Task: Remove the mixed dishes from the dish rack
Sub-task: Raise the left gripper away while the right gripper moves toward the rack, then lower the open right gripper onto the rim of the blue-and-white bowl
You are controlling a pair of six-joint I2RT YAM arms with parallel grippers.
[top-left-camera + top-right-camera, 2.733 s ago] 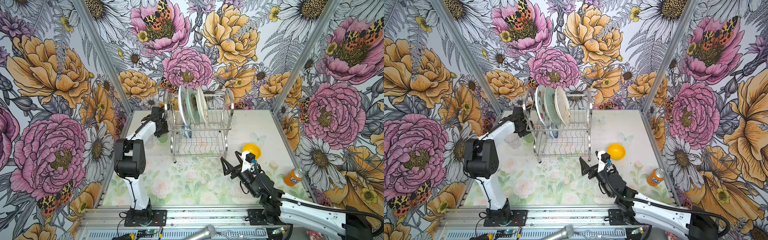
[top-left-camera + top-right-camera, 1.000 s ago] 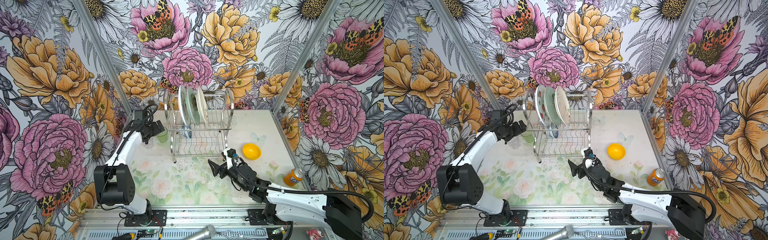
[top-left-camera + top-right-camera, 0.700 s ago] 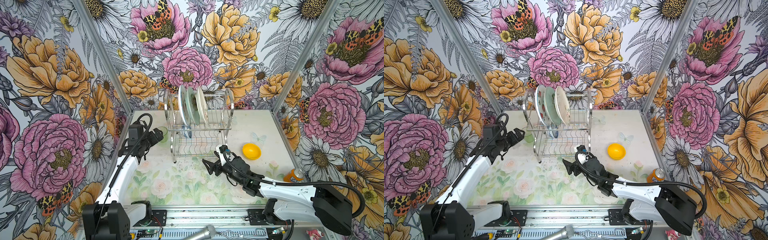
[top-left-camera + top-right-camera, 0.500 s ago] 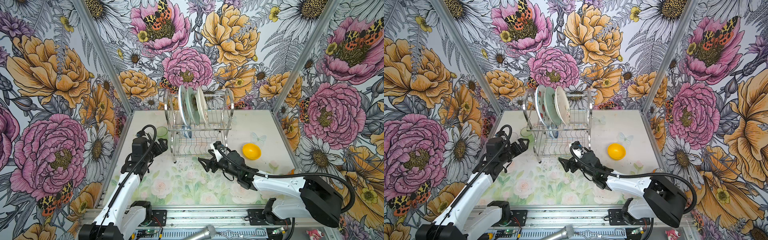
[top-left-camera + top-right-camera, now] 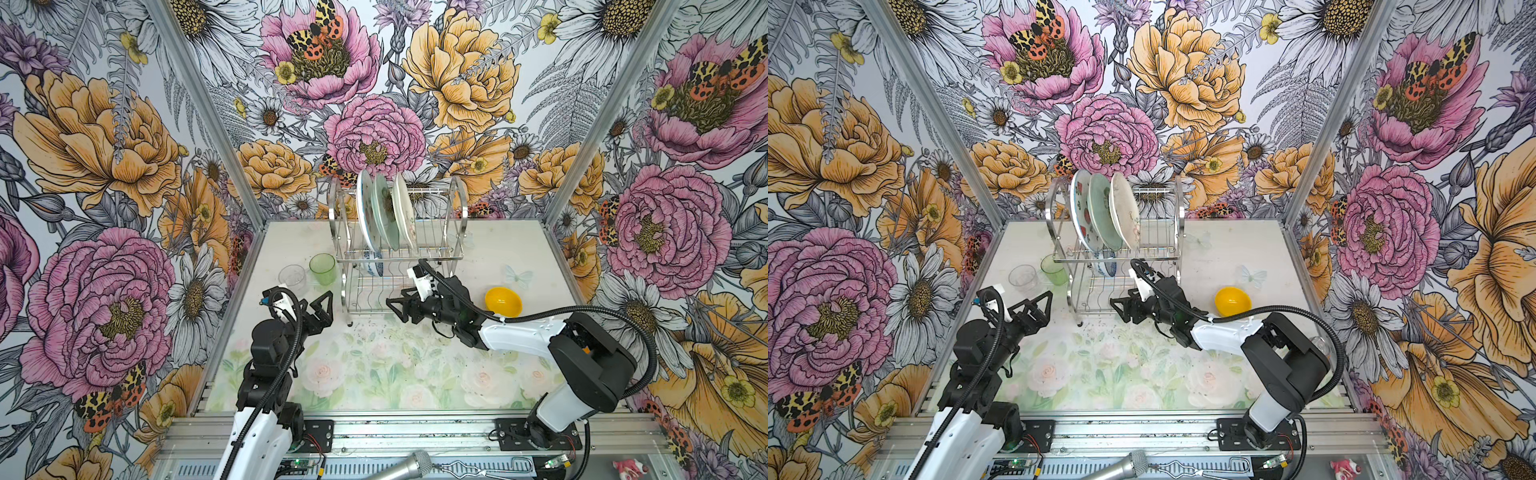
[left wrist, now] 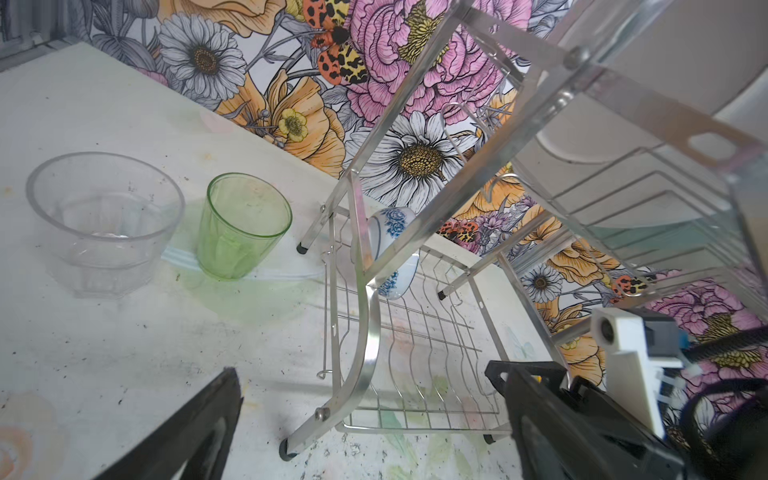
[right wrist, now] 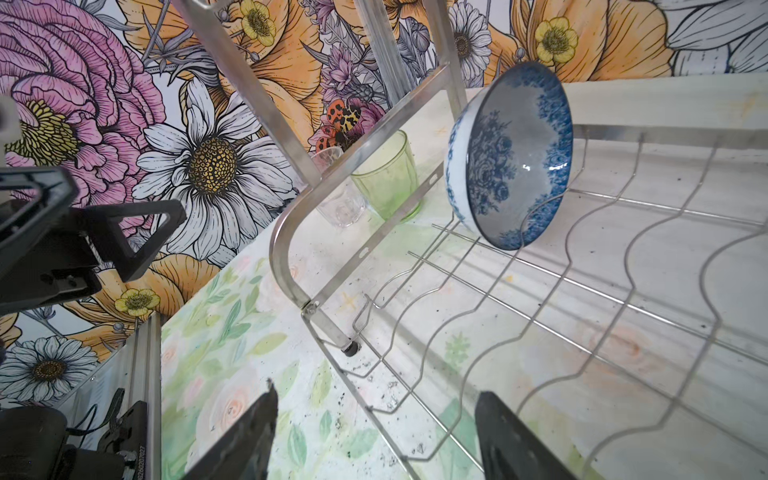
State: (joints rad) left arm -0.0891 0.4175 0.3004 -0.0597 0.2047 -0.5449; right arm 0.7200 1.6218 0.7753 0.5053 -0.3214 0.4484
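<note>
right gripper [image 5: 394, 308]: one; jaws stand apart with nothing between them; sits at the front edge of the rack's lower shelf, near the centre in both top views.
left gripper [image 5: 318, 309]: one; jaws spread wide and empty; left of centre, near the rack's front left leg and apart from it.
rack [image 5: 440, 258]: one, with two wire shelves; stands on the table [image 5: 374, 374] in the upper centre of the frame.
bowls: two. The blue-and-white bowl [image 7: 511, 166] stands on its edge at the back left of the lower shelf, apart from the right gripper. The yellow bowl [image 5: 503, 301] lies on the table right of the rack.
plates: three, upright and side by side on the left half of the upper shelf: watermelon plate [image 5: 1081, 212], green plate [image 5: 1104, 212], cream plate [image 5: 1125, 212], from left to right.
cups: two, both upright on the table left of the rack. The green tumbler [image 5: 323, 269] is just beside the rack, and the clear glass [image 5: 293, 276] is just left of it.
</note>
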